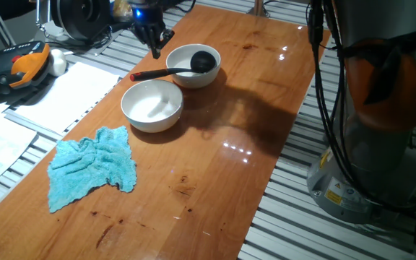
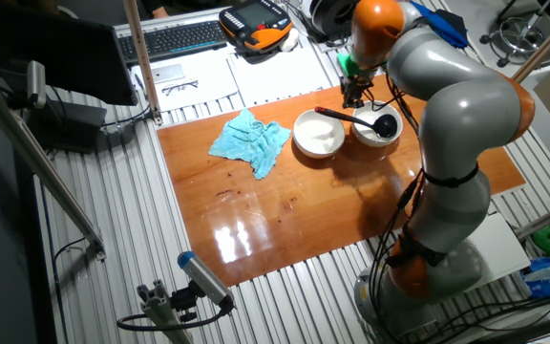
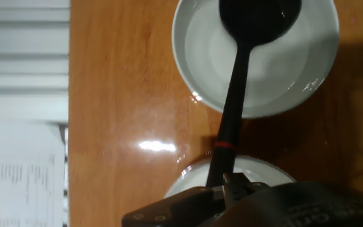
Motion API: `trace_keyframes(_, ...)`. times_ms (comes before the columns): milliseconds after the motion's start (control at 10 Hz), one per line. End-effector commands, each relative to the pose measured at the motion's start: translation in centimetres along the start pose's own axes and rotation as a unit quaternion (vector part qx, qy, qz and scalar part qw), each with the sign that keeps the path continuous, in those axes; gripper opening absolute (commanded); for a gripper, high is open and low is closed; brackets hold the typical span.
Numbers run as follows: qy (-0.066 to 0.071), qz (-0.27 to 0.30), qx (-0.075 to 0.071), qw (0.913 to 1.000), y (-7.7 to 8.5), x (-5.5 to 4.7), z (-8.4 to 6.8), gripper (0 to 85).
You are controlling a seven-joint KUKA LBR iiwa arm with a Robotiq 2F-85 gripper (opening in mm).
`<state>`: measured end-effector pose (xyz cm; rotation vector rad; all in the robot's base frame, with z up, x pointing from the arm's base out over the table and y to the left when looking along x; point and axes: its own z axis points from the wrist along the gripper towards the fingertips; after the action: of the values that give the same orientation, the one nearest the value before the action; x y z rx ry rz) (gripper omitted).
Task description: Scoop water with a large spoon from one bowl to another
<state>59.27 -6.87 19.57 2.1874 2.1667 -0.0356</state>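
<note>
Ladle (image 1: 186,68) sits with its cup in the far bowl (image 1: 183,55), handle across the rim, red tip toward the near bowl (image 1: 152,105). Gripper (image 1: 154,40) hovers above the handle; it isn't gripping it. Looks like scooping hasn't started.

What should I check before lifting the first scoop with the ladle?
1. Ladle cup sitting in the far white bowl: ok.
2. Gripper closed on the handle near its red tip: no; the fixed views show it well above the handle, not touching it.
3. Second white bowl right beside the first for a short transfer: ok.
4. Water present in either bowl: cannot tell; nothing shows against the white.
5. Blue cloth lying apart from both bowls: ok.
</note>
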Motion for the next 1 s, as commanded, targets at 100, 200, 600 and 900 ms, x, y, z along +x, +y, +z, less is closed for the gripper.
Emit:
trace_keyframes(100,-0.016,0.011,0.0,0.9998,0.2,0.1,0.3,0.0)
trace_keyframes(200,-0.019,0.016,0.001,0.9997,0.3,0.0,0.6,0.0)
trace_keyframes(600,-0.019,0.033,-0.004,0.9993,0.5,-1.1,2.0,0.0)
trace_keyframes(900,-0.001,0.04,0.005,0.9992,0.6,-1.7,2.4,0.0)
